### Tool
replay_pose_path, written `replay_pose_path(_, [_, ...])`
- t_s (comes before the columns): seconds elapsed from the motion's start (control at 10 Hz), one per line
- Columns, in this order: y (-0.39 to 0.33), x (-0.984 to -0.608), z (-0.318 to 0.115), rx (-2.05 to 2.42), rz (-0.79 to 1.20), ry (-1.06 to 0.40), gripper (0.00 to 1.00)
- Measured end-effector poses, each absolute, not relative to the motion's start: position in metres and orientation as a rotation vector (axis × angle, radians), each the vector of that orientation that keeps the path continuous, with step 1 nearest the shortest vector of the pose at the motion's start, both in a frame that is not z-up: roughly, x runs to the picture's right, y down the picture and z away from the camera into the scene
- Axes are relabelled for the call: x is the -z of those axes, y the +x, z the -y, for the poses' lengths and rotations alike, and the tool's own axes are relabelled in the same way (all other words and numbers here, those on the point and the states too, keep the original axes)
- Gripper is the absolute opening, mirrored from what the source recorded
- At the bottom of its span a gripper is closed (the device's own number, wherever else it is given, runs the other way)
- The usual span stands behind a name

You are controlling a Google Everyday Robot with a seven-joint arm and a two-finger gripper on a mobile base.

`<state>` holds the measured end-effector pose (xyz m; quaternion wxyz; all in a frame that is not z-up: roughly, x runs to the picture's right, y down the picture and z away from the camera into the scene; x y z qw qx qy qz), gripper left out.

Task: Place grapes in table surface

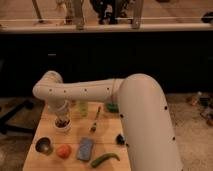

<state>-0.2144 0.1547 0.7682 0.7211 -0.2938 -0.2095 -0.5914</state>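
- The white arm (147, 125) rises thick at the right foreground and curves over to the left.
- Its forearm (87, 91) runs nearly level leftward to a rounded wrist joint (50, 87).
- Below that joint, the claw (61, 119) points straight down, low over the table's (107, 131) left part.
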Motion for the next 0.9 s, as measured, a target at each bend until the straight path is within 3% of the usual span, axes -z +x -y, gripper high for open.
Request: replay_pose_path(0.9, [-0.232,-0.719,-0.138,1.399,0.441,-0.532,0.00])
